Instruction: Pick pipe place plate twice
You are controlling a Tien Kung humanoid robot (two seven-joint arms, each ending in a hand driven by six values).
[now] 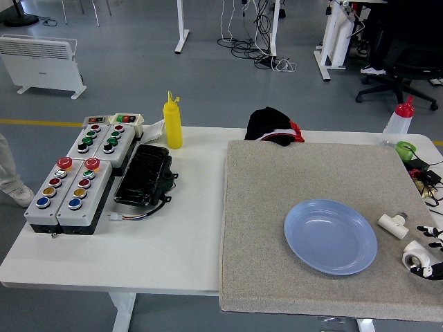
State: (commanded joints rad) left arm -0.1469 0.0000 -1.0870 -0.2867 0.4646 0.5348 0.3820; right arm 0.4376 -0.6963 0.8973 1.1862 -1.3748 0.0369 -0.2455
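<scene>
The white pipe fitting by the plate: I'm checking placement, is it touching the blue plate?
Apart. The head view shows a strip of grey mat between the white pipe fitting and the rim of the blue plate, so the fitting lies beside it, not on it.

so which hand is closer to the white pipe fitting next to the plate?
Right. The right hand sits at the picture's right edge, just below and right of the white pipe fitting beside the blue plate. The left hand is out of view.

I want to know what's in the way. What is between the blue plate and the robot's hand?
In the head view, a white pipe fitting lies on the mat between the blue plate and the right hand, close to the plate's rim.
</scene>
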